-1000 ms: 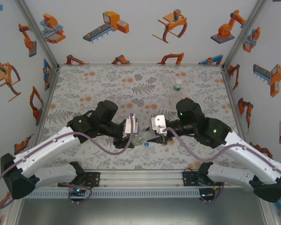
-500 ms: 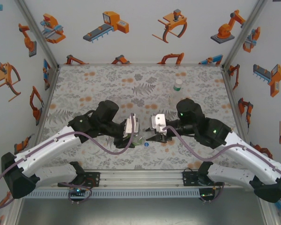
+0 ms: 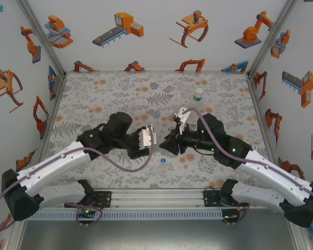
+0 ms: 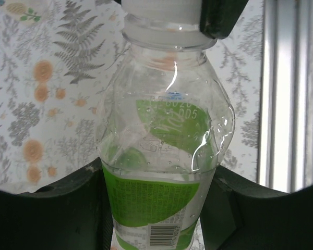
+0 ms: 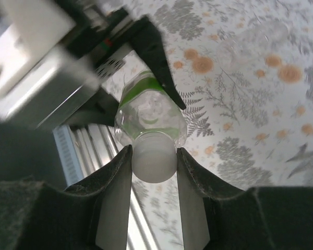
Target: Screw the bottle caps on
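Near the middle of the bench (image 3: 120, 94), the two arms meet nose to nose over the patterned mat. The left gripper (image 4: 156, 208) is clenched on the body of a clear bottle (image 4: 161, 140) with a green label. Its dark fingers (image 4: 41, 208) press against the label on both sides. In the top view this left gripper (image 3: 151, 141) sits just left of the right gripper (image 3: 168, 146), and the bottle is mostly hidden between them.

The bottle's neck points toward the right arm. A white cap (image 5: 154, 156) sits on that neck, and the right gripper (image 5: 154, 161) is closed around it, one finger touching each side of the cap. In the left wrist view the same white cap (image 4: 161, 8) lies at the top edge, seated above the neck ring, with a dark finger of the right gripper beside it. How far the cap is threaded on cannot be told.

A small blue cap (image 3: 163, 161) lies loose on the mat just near of the two grippers. A second bottle (image 3: 198, 98) stands upright toward the far right of the bench, well apart from both arms.
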{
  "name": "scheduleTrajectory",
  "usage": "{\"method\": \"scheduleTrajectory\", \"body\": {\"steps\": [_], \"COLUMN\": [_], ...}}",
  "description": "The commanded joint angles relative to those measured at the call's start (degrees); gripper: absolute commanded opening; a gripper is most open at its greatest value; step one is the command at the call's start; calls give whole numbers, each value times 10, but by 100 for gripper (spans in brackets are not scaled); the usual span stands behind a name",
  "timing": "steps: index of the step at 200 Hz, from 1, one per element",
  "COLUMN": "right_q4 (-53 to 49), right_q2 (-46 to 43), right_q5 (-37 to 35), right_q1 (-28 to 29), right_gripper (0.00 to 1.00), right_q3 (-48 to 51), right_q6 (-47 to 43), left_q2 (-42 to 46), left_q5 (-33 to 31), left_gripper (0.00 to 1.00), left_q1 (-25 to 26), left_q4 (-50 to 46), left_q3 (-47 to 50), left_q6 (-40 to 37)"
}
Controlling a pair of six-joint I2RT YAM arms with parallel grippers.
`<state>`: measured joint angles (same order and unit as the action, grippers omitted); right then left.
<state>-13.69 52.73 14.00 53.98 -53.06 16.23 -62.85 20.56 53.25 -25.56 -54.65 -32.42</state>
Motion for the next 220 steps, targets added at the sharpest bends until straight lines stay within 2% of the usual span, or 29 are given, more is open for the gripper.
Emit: {"method": "scheduleTrajectory", "body": {"steps": [1, 19, 35, 71, 92, 104, 128, 152, 185, 220], "right_q4": [56, -7, -43, -61, -67, -74, -86, -113, -117, -167], "right_q2": [-2, 0, 6, 4, -9, -15, -24, -36, -62, -72], "right_q5": [-113, -178, -191, -197, -205, -204, -159, -126, -57, 77], "right_q1": [3, 3, 3, 3, 3, 3, 3, 3, 3, 3], "right_gripper": [0, 0, 0, 0, 8, 15, 40, 50, 55, 55], "right_q3": [19, 9, -5, -16, -18, -24, -57, -87, -98, -114], "right_q6": [275, 407, 459, 464, 442, 407, 262, 130, -31, -243], "left_q2": [-6, -14, -25, -39, -39, -37, -34, -28, -18, -11], "left_q5": [-33, -34, -32, -22, -18, -12, 13, 43, 88, 123], "left_gripper": [0, 0, 0, 0, 0, 0, 0, 0, 0, 0], "left_q1": [9, 9, 10, 11, 12, 12, 13, 14, 18, 21], "left_q4": [115, 131, 135, 135, 132, 124, 103, 87, 53, 17], "left_q3": [-4, -5, -11, -23, -24, -24, -27, -26, -29, -35], "left_q6": [1, -1, -4, -6, -6, -6, -7, -5, -7, -3]}}
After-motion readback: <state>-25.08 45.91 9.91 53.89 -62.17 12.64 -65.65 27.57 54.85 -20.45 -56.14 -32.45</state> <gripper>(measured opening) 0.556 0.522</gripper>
